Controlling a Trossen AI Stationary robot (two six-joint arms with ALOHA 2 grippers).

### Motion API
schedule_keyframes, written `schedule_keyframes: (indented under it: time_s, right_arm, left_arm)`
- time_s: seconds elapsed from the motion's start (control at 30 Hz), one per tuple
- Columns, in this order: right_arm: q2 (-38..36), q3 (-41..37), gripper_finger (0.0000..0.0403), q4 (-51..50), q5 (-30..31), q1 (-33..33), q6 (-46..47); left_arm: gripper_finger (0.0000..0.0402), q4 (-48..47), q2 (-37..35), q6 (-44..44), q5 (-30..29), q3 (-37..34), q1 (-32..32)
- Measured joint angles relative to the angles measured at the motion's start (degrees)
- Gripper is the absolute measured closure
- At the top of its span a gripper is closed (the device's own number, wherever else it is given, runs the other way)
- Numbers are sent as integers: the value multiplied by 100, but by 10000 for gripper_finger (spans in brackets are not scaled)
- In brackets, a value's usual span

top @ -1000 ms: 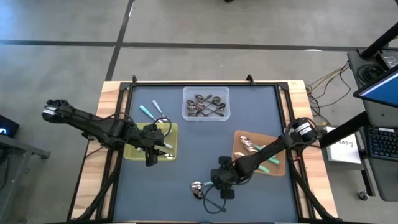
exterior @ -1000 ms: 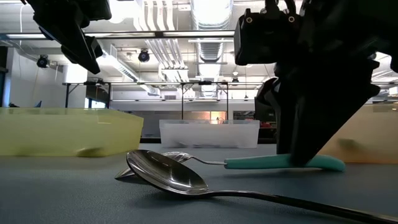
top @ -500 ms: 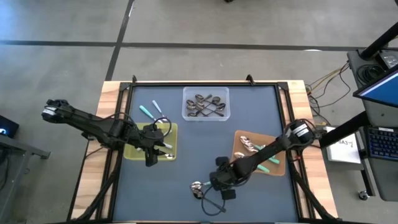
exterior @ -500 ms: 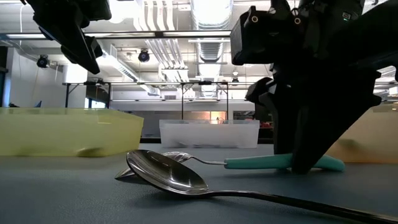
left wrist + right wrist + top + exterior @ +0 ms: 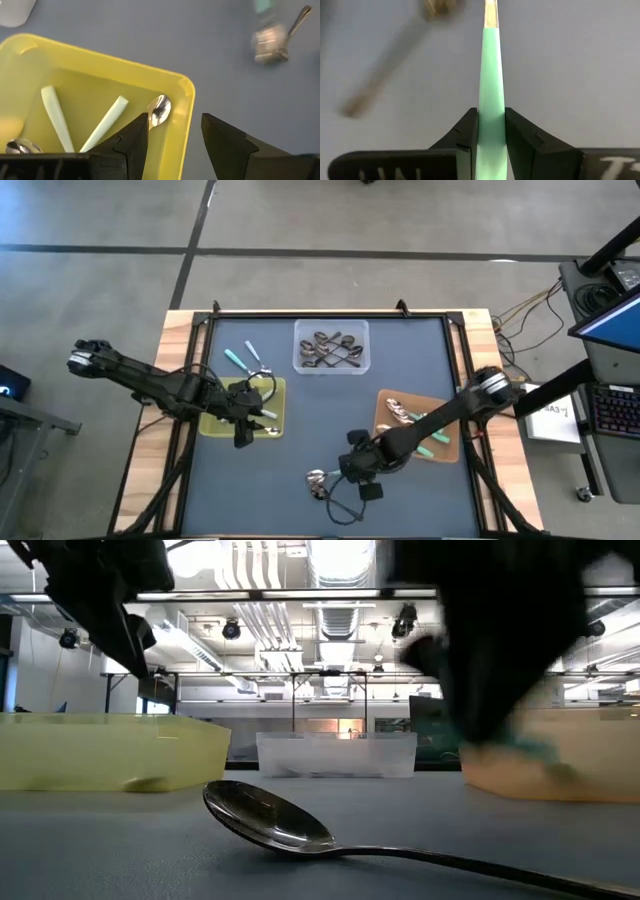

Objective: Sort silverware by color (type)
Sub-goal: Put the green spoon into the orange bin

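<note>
My right gripper (image 5: 347, 472) is shut on a teal-green-handled utensil (image 5: 491, 65) near the table's near edge, its silver head (image 5: 316, 478) pointing toward the table's left. An all-metal spoon (image 5: 268, 820) lies flat on the table close by. My left gripper (image 5: 243, 436) hangs open above the yellow tray (image 5: 222, 425), over its corner (image 5: 187, 87); pale-handled utensils (image 5: 56, 117) lie inside. Dark spoons fill the clear tray (image 5: 304, 361). Teal-handled pieces lie in the orange-brown tray (image 5: 385, 400). Two more utensils (image 5: 241, 358) lie on the table beyond the yellow tray. My right gripper pinches the teal-green handle (image 5: 491, 120) between its two fingers (image 5: 468, 137). The handle runs straight out past the fingertips, with the metal neck (image 5: 490, 12) beyond. The low view shows no teal utensil on the table, so it is lifted clear.
The three trays stand around the dark mat: yellow at the left, clear at the far middle, orange-brown at the right. A black cable loop (image 5: 343, 505) hangs from my right gripper. Wooden borders and black frame rails (image 5: 330, 313) edge the table.
My right gripper has risen with the teal-green-handled utensil, which lay on the table behind the metal spoon and is now lifted clear; in the low view it has moved up. The metal spoon has stayed where it was.
</note>
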Motion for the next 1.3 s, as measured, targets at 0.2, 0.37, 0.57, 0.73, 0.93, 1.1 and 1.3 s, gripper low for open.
schedule_keyframes:
  time_s: [0.2,0.37,0.57,0.73,0.93,1.1,1.3]
  right_arm:
    - [-877,33,341,-25,466,-20,-184]
    - [-1528,41,341,-1369,989,-48,-58]
    - [-2033,-12,341,-3700,1053,-30,468]
    - [-2463,-468,341,-3902,931,-29,477]
    - [-3054,-1575,341,-3587,717,34,571]
    - [-3709,-2411,341,-2904,664,94,721]
    - [-4617,-3240,342,-2139,654,111,656]
  left_arm:
    - [237,19,2,-151,-1,-132,0]
    - [237,396,0,-219,0,-132,0]
    - [237,1451,0,-221,0,-132,0]
    - [237,2447,0,-247,0,-132,0]
    - [237,2973,0,-572,0,-104,-11]
    - [237,3304,0,-895,2,-68,-51]
    - [237,4559,423,-918,110,-64,-245]
